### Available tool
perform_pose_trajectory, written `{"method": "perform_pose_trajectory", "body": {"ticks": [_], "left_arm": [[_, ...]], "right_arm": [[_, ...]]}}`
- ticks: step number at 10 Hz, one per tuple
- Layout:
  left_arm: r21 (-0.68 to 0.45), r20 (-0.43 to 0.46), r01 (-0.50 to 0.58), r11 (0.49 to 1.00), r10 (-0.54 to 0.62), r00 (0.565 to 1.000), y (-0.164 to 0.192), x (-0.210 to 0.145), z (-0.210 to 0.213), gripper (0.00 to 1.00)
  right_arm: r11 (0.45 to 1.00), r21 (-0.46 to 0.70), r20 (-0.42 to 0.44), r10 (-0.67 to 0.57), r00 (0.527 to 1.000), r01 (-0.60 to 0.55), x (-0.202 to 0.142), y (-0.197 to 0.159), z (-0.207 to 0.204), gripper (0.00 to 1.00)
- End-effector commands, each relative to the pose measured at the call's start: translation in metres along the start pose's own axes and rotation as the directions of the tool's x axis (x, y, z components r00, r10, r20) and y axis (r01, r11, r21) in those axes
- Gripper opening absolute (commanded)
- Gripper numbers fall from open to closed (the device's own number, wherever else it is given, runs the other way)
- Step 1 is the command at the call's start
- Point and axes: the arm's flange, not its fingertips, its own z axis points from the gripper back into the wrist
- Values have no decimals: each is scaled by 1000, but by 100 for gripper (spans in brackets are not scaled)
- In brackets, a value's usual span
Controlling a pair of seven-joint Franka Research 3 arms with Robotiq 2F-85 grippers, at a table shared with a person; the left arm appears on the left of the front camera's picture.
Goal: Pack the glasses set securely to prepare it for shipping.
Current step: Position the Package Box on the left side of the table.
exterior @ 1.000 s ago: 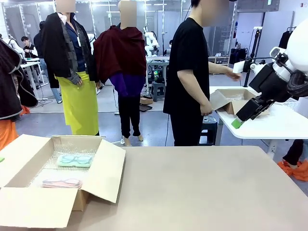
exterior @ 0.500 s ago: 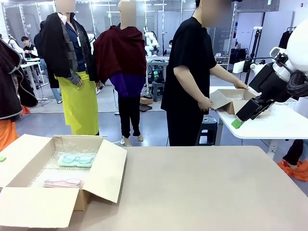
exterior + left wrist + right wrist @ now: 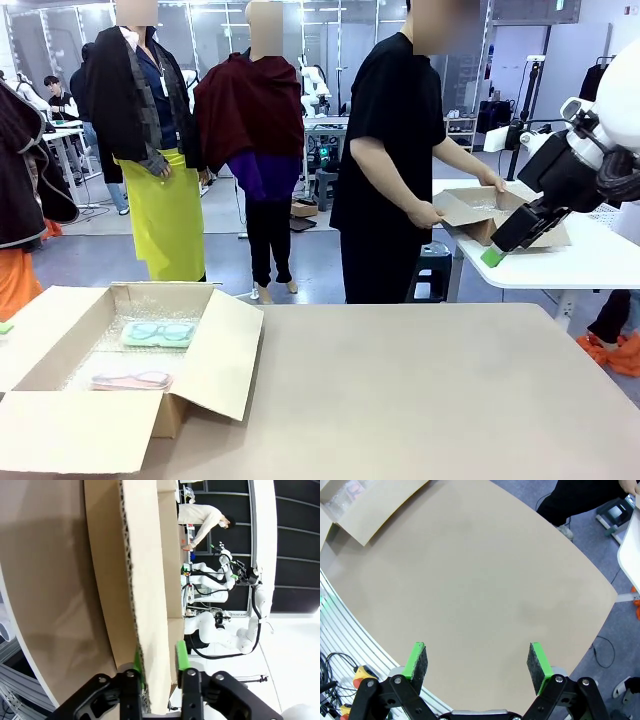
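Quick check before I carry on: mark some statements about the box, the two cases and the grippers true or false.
1. The mint green case lies inside the cardboard box. True.
2. The pinkish-red case lies on the bare table. False: it is in the box, nearer the robot than the mint one.
3. The right gripper is open and holds nothing. True.
4. The box is closed. False: its flaps stand open.
5. A box flap runs between the left gripper's fingers. True.

We count two glasses cases: one mint case (image 3: 157, 334), one pink case (image 3: 130, 380). Two open boxes (image 3: 215, 355).
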Motion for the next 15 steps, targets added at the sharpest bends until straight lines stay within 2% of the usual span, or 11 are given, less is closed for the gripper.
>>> {"method": "perform_pose_trajectory", "body": {"ticks": [1, 3, 4, 6, 7, 9, 10, 11, 12, 15], "left_arm": [[27, 19, -5, 1000, 5, 1000, -9, -12, -8, 100], [30, 30, -1, 1000, 1, 1000, -11, -16, -6, 100], [35, 39, 1, 999, -2, 999, -13, -18, -5, 81], [113, 75, 42, 993, -51, 996, -22, -25, 5, 100], [149, 99, 71, 986, -86, 991, -31, -29, 14, 100], [311, 135, 166, 936, -216, 967, -59, -40, 36, 100], [329, 139, 211, 921, -268, 953, -74, -45, 39, 100], [404, 133, 304, 863, -384, 914, -101, -56, 43, 100], [401, 112, 405, 821, -483, 868, -130, -68, 38, 100], [452, -12, 565, 690, -629, 778, -194, -90, -2, 100]], "right_arm": [[999, -24, -6, -23, 1000, 23, 4, 3, 1, 100], [999, -24, -6, -23, 1000, 23, 4, 3, 1, 100], [999, -24, -6, -23, 1000, 23, 4, 3, 1, 100], [999, -24, -6, -23, 1000, 23, 4, 3, 1, 100], [999, -24, -6, -23, 1000, 23, 4, 3, 1, 100], [999, -24, -6, -23, 1000, 23, 4, 3, 1, 100], [999, -24, -6, -23, 1000, 23, 4, 3, 1, 100], [999, -24, -6, -23, 1000, 23, 4, 3, 1, 100], [999, -24, -6, -23, 1000, 23, 4, 3, 1, 100], [999, -24, -6, -23, 1000, 23, 4, 3, 1, 100]]}}
